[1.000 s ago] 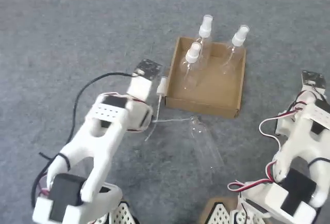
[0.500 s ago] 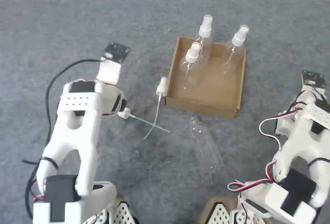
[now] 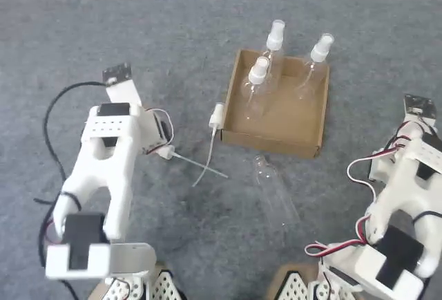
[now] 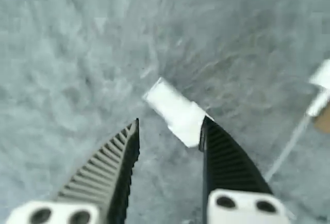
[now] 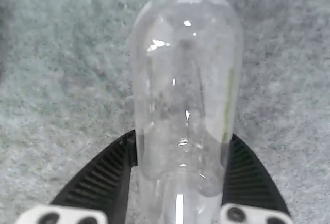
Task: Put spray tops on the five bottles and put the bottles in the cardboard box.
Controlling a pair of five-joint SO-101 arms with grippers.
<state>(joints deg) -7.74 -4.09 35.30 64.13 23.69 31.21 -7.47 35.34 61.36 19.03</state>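
Note:
My left gripper (image 4: 170, 123) is open, and the white head of a spray top (image 4: 175, 111) lies on the carpet between its fingertips, against one finger. From above, that spray top (image 3: 166, 152) sits by the left arm's tip with its thin tube pointing toward a clear uncapped bottle (image 3: 274, 191) lying on its side. A second spray top (image 3: 217, 115) leans at the cardboard box (image 3: 273, 144). Three capped bottles (image 3: 257, 86) stand inside the box. My right gripper (image 5: 181, 137) is shut on another clear uncapped bottle (image 5: 183, 79), neck pointing away.
Grey carpet covers the whole table. The right arm (image 3: 407, 189) is folded at the right edge, near the box's right side. A black cable (image 3: 62, 106) loops beside the left arm. Open carpet lies left of and behind the box.
The left arm swung left, away from the lying bottle, taking the spray top along. In the last half second the arm turned further left while the spray top stayed put. The right arm is unmoved.

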